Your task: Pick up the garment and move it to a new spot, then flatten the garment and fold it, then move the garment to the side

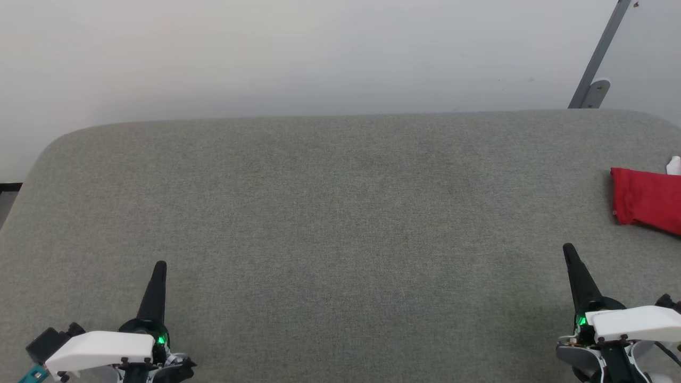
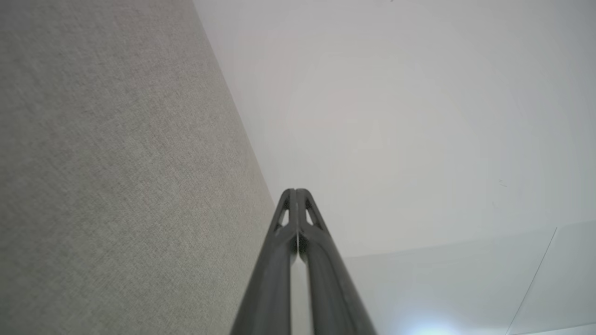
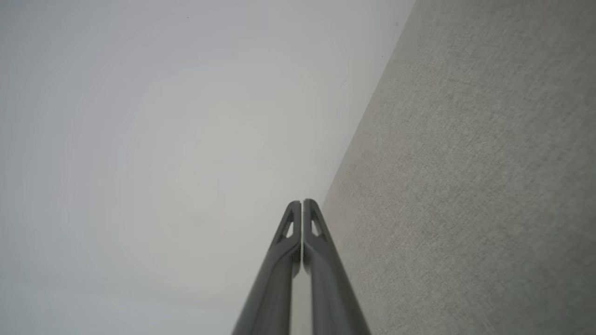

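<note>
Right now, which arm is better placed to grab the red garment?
Right. The right tool sits close to the garment on the right side of the table; the left tool is far across it. Both are shut and empty.

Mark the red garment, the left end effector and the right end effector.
red garment [image 1: 646, 205]: head view, red body fabric.
left end effector [image 1: 159, 266]: head view, closed fingertips.
right end effector [image 1: 568, 249]: head view, closed fingertips.

The garment [image 1: 646, 205] is cut off by the head view's right edge; its white part there cannot be identified.
</note>
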Available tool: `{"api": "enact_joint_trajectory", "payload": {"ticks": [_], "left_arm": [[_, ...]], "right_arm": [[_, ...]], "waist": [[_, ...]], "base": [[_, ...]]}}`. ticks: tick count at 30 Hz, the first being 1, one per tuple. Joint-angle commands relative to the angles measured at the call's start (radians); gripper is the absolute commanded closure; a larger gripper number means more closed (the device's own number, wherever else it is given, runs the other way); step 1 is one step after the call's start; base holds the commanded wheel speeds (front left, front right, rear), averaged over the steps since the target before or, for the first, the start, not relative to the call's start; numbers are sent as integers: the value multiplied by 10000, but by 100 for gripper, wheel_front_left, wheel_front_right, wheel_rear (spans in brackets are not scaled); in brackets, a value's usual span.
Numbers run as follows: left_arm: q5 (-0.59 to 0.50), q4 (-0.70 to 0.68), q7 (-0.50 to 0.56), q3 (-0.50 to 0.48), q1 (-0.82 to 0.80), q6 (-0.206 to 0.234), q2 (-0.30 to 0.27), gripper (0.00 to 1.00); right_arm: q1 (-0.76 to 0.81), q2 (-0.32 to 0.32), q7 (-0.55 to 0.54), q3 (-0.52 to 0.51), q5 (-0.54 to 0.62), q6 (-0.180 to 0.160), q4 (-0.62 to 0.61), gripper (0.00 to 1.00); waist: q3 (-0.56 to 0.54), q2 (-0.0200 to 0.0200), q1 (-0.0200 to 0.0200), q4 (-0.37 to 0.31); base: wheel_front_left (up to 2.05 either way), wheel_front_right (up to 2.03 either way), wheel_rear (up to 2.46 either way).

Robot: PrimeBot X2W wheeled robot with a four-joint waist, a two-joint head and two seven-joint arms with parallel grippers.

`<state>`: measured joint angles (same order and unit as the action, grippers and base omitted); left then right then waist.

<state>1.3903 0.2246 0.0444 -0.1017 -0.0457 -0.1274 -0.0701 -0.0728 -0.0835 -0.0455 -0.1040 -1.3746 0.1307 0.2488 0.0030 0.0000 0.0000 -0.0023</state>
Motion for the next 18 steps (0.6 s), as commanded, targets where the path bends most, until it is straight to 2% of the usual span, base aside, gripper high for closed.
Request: {"api": "enact_joint_trajectory", "payload": {"ticks": [1,18], "left_arm": [[259,-6,75,-51,-231,-43,-18,100],[1330,110,429,-96,-477,-50,108,100]], "right_arm": [[-187,26,-83,-45,-209,1,-83,100],[-289,207,-434,-89,-1390,1,-68,100]], "waist": [[0,0,0,1],[0,0,0,12]], "base": [[0,0,0],[0,0,0]]}}
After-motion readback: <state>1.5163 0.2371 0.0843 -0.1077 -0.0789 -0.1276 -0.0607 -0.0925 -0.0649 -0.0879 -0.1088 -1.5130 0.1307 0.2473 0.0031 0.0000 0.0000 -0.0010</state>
